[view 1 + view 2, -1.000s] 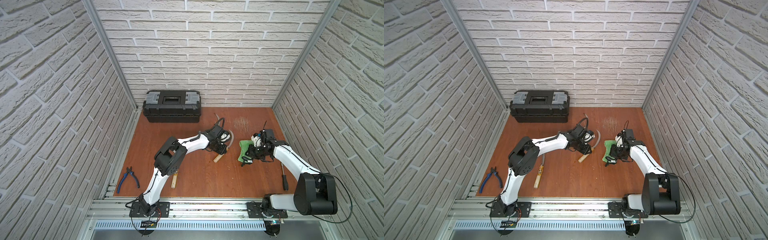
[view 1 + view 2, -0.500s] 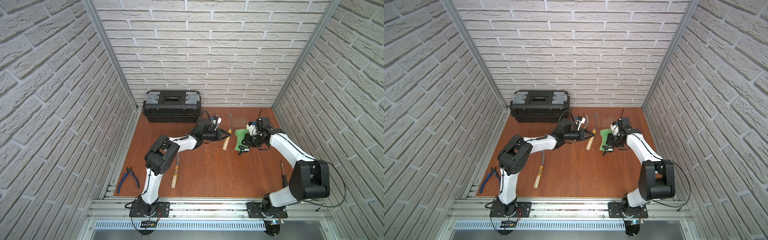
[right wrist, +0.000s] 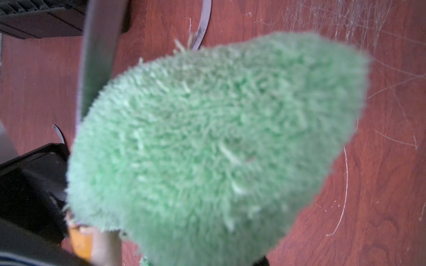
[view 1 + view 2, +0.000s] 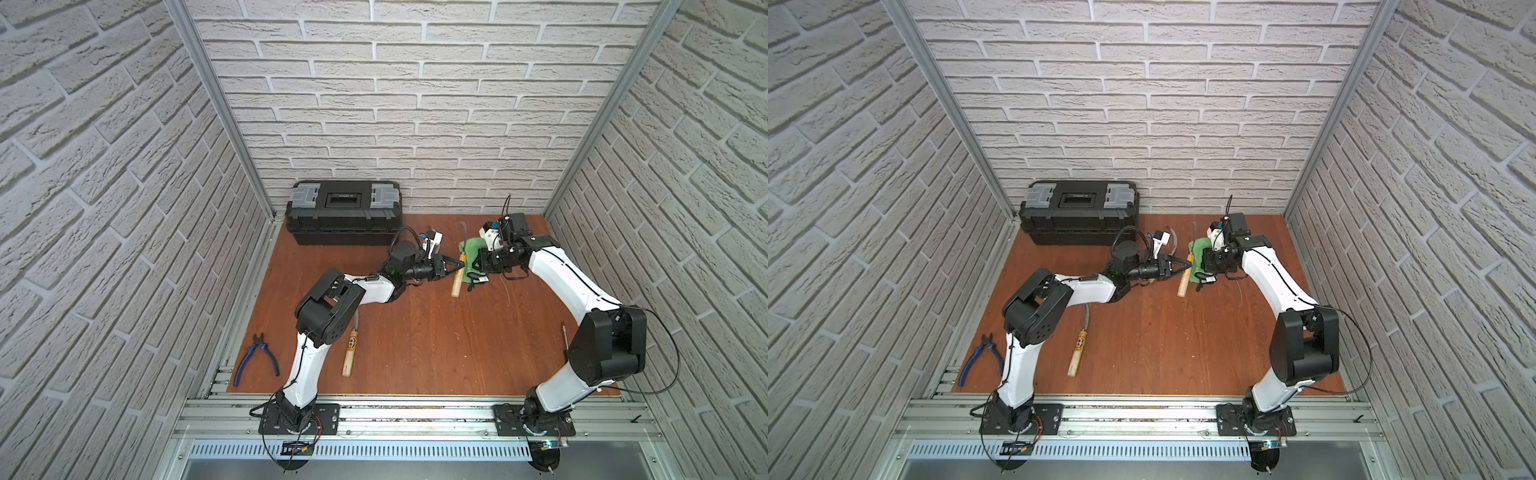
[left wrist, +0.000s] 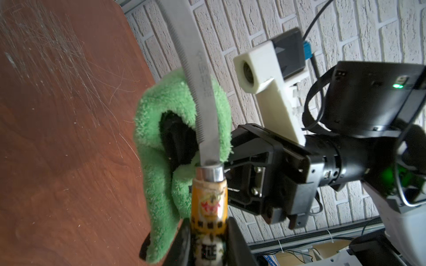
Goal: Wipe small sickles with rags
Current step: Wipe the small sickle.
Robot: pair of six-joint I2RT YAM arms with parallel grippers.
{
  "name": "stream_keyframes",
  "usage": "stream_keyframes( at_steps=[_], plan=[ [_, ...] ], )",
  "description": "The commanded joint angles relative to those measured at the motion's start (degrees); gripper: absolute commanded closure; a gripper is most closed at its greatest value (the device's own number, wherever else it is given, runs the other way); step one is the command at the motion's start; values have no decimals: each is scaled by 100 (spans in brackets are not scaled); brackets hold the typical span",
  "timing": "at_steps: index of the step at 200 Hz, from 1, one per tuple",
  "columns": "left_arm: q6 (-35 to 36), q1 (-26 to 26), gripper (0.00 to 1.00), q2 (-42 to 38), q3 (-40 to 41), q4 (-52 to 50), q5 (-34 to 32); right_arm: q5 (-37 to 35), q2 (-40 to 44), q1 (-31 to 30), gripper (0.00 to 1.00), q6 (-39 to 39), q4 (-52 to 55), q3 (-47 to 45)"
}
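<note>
In both top views my left gripper point(image 4: 458, 264) point(image 4: 1187, 263) is shut on the pale labelled handle point(image 5: 208, 207) of a small sickle point(image 4: 457, 282), held above the floor. Its grey toothed blade point(image 5: 202, 92) points toward the back wall. The green fluffy rag point(image 4: 471, 251) point(image 5: 159, 161) is wrapped round my right gripper point(image 4: 483, 261), which is shut on it, and it presses against that blade near the ferrule. In the right wrist view the rag point(image 3: 219, 138) fills the frame and hides the fingers. A second sickle point(image 4: 350, 353) lies front left. A third blade point(image 4: 1174, 243) shows behind the left wrist.
A black toolbox point(image 4: 343, 212) stands against the back wall at the left. Blue-handled pliers point(image 4: 253, 359) lie at the front left edge. A thin tool point(image 4: 564, 334) lies by the right wall, partly behind the right arm. Brick walls close in three sides.
The left gripper has lifted the sickle off the floor and carried it back and to the right. The right gripper has brought the rag up against the blade.
</note>
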State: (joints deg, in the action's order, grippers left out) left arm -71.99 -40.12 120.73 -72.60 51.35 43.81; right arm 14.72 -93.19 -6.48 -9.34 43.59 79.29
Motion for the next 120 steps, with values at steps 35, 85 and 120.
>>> stream_keyframes(
  at_steps=[35, 85, 120],
  plan=[
    [-173, 170, 100, 233, -165, 692, 80, 14, 333, -604, 97, 217, 74, 26],
    [-244, 230, 100, 397, -438, 712, 106, 37, 553, -1069, 97, 311, 79, -161],
    [-411, 311, 100, 474, -592, 890, 81, 342, 655, -1309, 97, 192, -103, -590]
  ],
)
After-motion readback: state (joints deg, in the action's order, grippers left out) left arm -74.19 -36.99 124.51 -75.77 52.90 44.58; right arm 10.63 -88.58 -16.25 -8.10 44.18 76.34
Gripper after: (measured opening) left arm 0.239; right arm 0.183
